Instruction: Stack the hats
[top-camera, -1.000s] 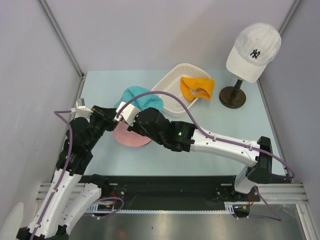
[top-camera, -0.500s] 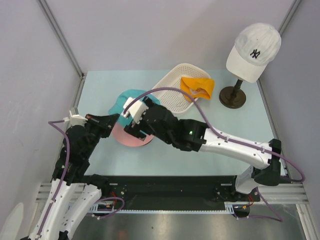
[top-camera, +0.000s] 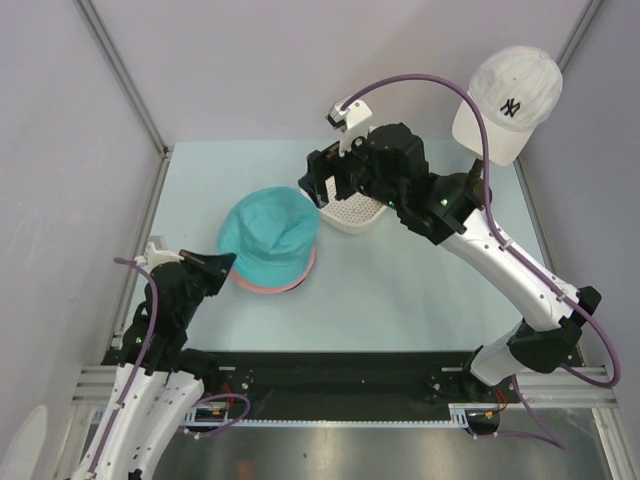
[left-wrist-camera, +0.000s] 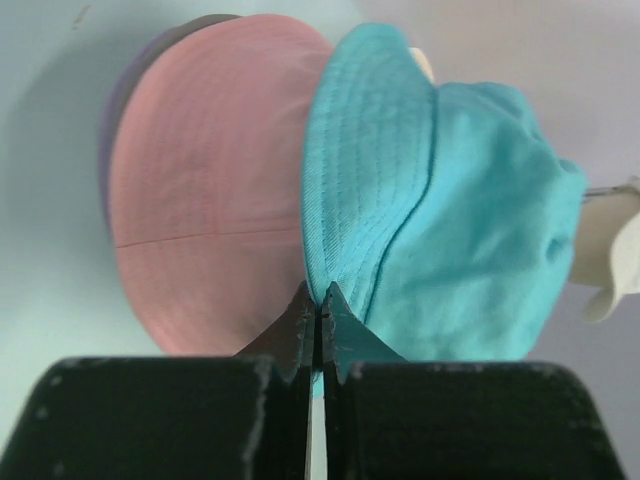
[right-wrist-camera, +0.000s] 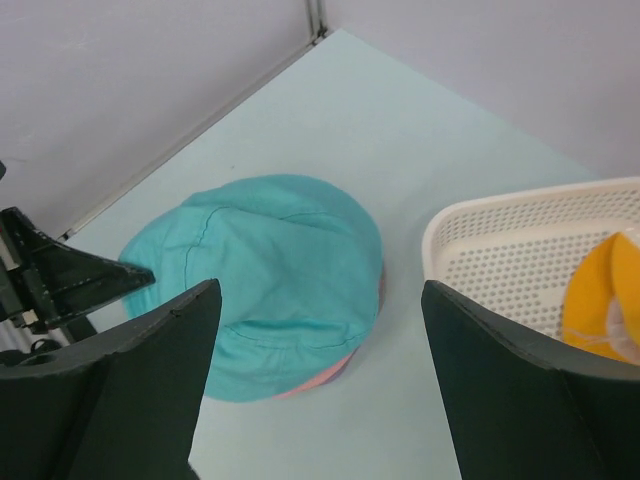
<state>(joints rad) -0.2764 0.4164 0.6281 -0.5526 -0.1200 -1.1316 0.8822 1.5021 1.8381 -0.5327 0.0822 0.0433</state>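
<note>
Teal hat (top-camera: 268, 235) atop pink hat (left-wrist-camera: 200, 200)
Left gripper (left-wrist-camera: 318, 300) clenched at teal brim; right gripper (right-wrist-camera: 315, 295) spread wide by basket (right-wrist-camera: 500, 200)

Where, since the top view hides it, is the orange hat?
Right wrist view, right edge: the orange hat lies in the white basket, right of the teal hat.

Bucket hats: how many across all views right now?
4. The teal hat tops the pile; pink hat sits under it; a lavender hat edge peeks out beneath the pink; orange hat lies in the white basket. More could be hidden under the pile.
</note>
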